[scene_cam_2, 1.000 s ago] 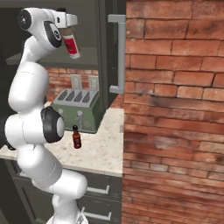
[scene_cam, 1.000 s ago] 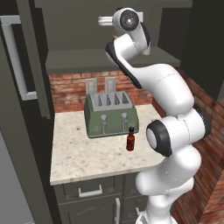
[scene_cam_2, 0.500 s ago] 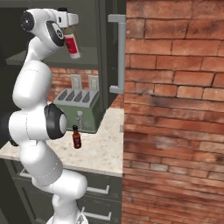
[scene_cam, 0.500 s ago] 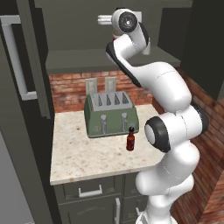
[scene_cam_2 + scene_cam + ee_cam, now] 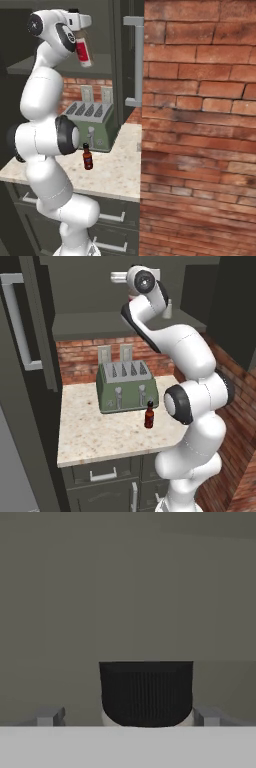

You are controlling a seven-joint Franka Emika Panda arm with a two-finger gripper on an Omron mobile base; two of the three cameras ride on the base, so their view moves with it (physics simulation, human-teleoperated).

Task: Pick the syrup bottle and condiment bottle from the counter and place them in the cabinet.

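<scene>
A white bottle (image 5: 83, 50) with a red label and a black ribbed cap (image 5: 146, 692) is held in my gripper in front of the cabinet (image 5: 90, 323). My gripper (image 5: 127, 716) holds it below the cap, one fingertip (image 5: 50, 716) on each side. From the right base view the gripper (image 5: 79, 30) is around the upper part of that bottle. A small dark brown bottle (image 5: 148, 415) with a red label stands on the counter (image 5: 95, 436) in front of the toaster. Which of the two is the syrup bottle and which the condiment bottle I cannot tell.
A green toaster (image 5: 127, 386) sits at the back of the counter against the brick wall. The cabinet's open door with its long silver handle (image 5: 20, 321) hangs to the left. A brick wall (image 5: 200, 125) closes off the right side. Drawer units (image 5: 105, 476) lie below the counter.
The arm's elbow and lower links have shifted slightly and the hand has edged a little. The jaws stay wide apart around the white bottle, which has moved slightly with the hand.
</scene>
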